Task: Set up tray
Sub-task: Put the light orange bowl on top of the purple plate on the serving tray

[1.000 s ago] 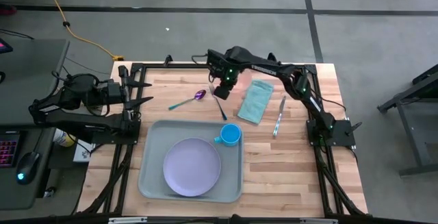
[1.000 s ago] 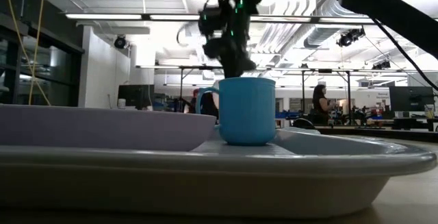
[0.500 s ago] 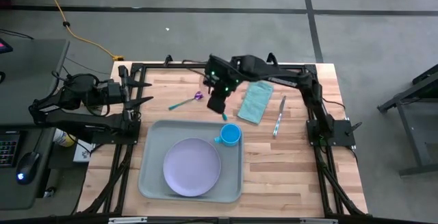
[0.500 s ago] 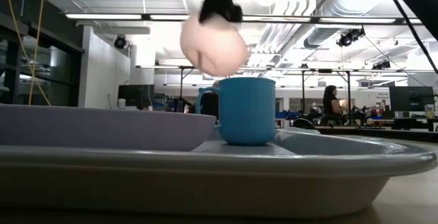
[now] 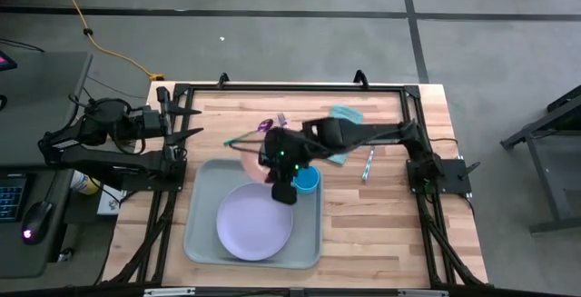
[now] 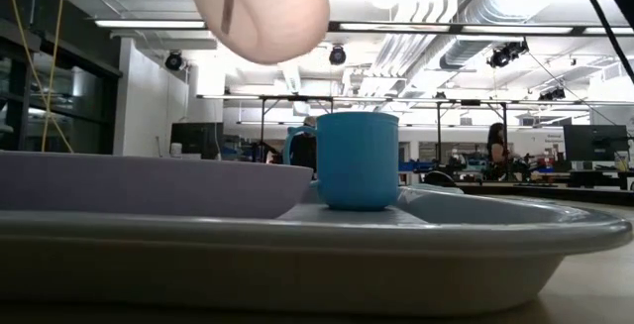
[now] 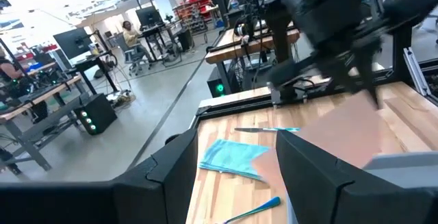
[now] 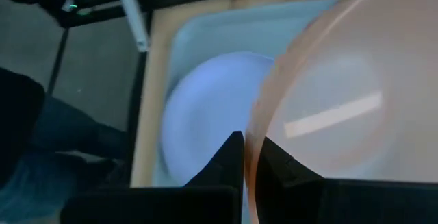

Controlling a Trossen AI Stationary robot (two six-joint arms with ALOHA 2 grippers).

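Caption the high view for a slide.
Right tool carries a pink bowl over the tray holding plate and cup.

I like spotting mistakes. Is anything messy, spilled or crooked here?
Nothing is spilled or broken. The cup stands upright on the tray beside the plate. The right hand holds a pink bowl in the air above the tray, tilted on its side. The spoon lies on the table.

Plate (image 5: pixel 253 221) and cup (image 5: pixel 308 180) on the tray (image 5: pixel 201 235) — spoon (image 5: pixel 243 137), cloth (image 5: pixel 346 115) on the table (image 5: pixel 381 215) behind.
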